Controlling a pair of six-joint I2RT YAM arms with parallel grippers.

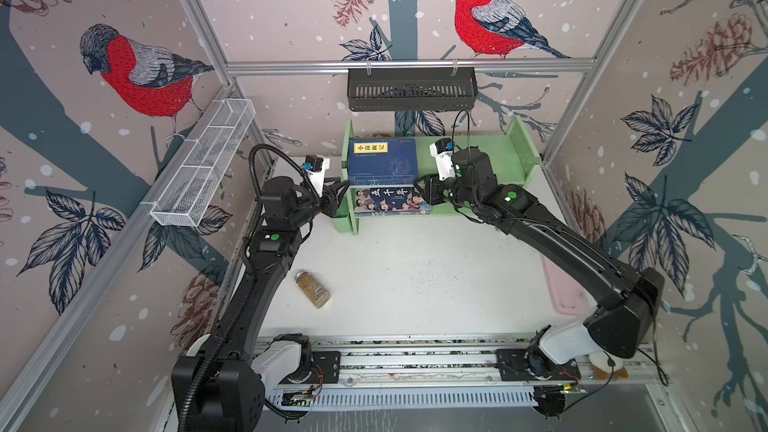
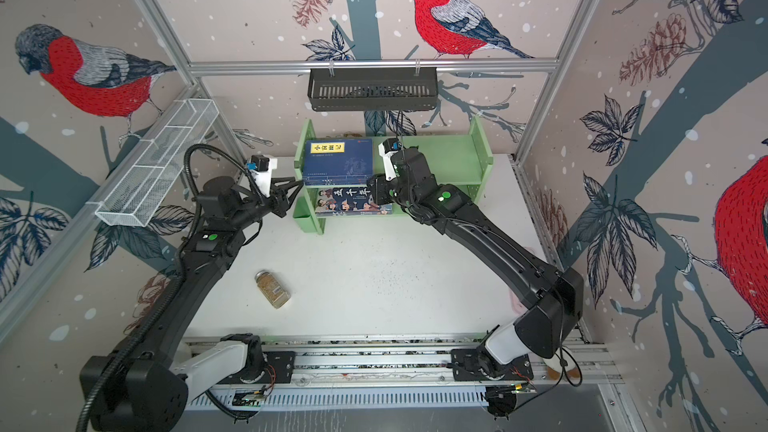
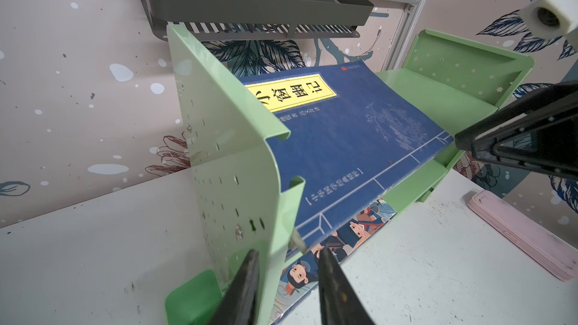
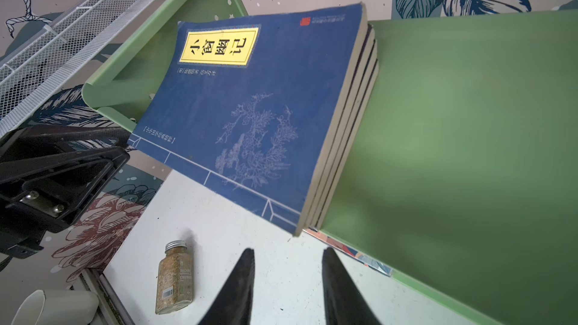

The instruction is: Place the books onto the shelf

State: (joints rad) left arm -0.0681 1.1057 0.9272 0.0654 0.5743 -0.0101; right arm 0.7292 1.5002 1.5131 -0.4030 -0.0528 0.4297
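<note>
Since the books (image 4: 266, 104) lie on the shelf (image 4: 469, 120) just ahead, left tool (image 3: 289, 253) and right tool (image 4: 288, 251) gape empty. Loading looks finished.

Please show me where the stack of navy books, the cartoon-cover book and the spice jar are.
stack of navy books (image 1: 382, 162), in a top view, middle of the top cover.
cartoon-cover book (image 1: 388, 201), in a top view, visible cover strip.
spice jar (image 1: 314, 290), in a top view, glass body.
</note>
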